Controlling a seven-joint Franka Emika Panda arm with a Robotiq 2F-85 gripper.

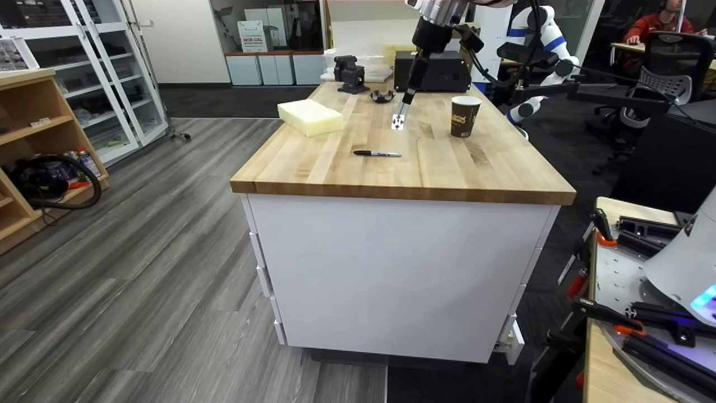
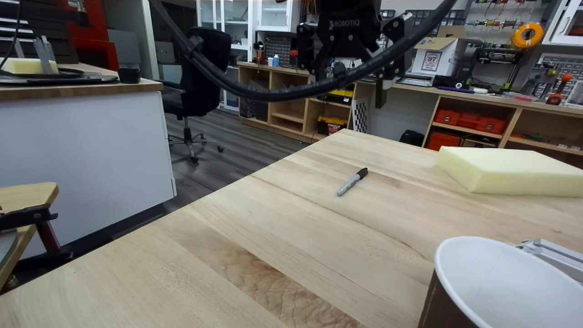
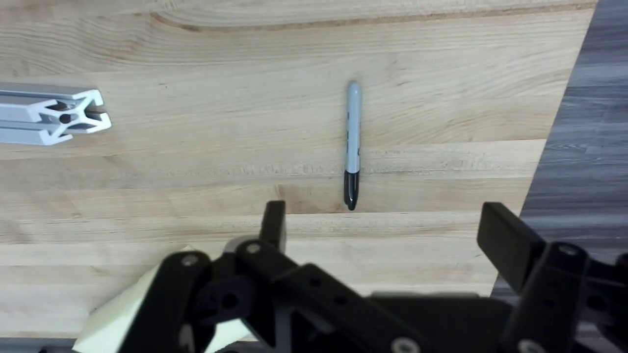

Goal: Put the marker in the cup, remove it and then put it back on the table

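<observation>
The marker (image 1: 377,153) has a grey barrel and black cap and lies flat on the wood table (image 1: 447,168). It also shows in an exterior view (image 2: 352,181) and in the wrist view (image 3: 352,147). The cup (image 1: 465,118) is dark brown with a white rim and stands upright on the table. Its white inside shows in an exterior view (image 2: 510,282); it is out of the wrist view. My gripper (image 3: 382,215) is open and empty above the table, its fingers apart. In the wrist view, the marker's cap end points toward the space between the fingers.
A silver aluminium profile (image 3: 49,117) lies on the table, between marker and cup in an exterior view (image 2: 551,253). A pale yellow foam block (image 1: 310,117) lies near the table's edge. A black box (image 1: 433,71) and a black vise (image 1: 351,75) stand farther back. A cable (image 2: 273,93) hangs by the gripper.
</observation>
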